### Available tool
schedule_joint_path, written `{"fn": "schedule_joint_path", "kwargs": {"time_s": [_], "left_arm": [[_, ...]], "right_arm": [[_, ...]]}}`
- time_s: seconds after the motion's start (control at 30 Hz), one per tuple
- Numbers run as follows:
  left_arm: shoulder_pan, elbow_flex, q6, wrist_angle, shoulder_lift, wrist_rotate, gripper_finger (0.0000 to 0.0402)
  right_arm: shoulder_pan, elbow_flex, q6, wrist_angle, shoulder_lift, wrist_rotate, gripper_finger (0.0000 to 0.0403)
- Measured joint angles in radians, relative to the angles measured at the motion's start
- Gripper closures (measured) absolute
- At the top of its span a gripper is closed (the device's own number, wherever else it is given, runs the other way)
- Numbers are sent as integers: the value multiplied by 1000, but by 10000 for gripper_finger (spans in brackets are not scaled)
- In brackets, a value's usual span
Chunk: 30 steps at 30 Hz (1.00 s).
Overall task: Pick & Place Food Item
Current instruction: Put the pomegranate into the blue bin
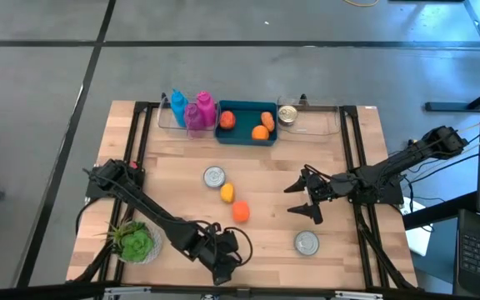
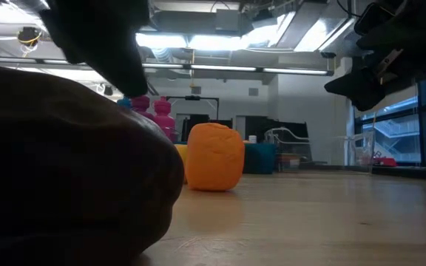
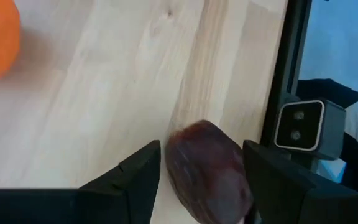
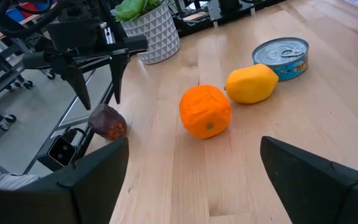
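Observation:
A dark reddish-brown food item [image 3: 207,171] lies on the wooden table close to its near edge, also seen in the right wrist view [image 4: 107,122] and looming large in the low view [image 2: 65,170]. My left gripper [image 3: 202,155] is open and points steeply down over it, one finger on each side; the right wrist view shows the left gripper's [image 4: 101,102] fingertips just above the item, not touching. My right gripper [image 1: 301,200] hangs open above the table's right half, holding nothing. An orange [image 1: 241,212] and a lemon [image 1: 227,193] lie mid-table.
A blue tray [image 1: 247,137] with food pieces stands at the far edge, between pink and blue bottles [image 1: 194,111] and a clear container [image 1: 311,123]. Two tins [image 1: 214,176] [image 1: 307,242] sit on the table, and a potted plant [image 1: 138,242] at the near left.

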Motion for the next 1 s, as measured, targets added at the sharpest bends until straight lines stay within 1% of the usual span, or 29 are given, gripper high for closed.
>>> {"fn": "schedule_joint_path", "kwargs": {"time_s": [0.2,0.47,0.57,0.63,0.73,0.93,1.0], "left_arm": [[-1,0,38,0,0,-10,143],[-1,0,41,-3,0,-10,58],[-1,0,27,-3,0,40,39],[-1,0,12,-1,0,72,35],[-1,0,-2,5,0,87,35],[-1,0,-111,5,0,83,38],[-1,0,-144,1,0,66,38]], "right_arm": [[0,0,0,0,0,0,41],[0,1,2,-30,0,0,41],[0,1,22,-46,0,0,41],[0,1,23,-45,0,0,41],[0,1,23,-45,0,1,41],[0,1,22,-45,0,18,41],[0,1,22,-45,0,18,41]]}}
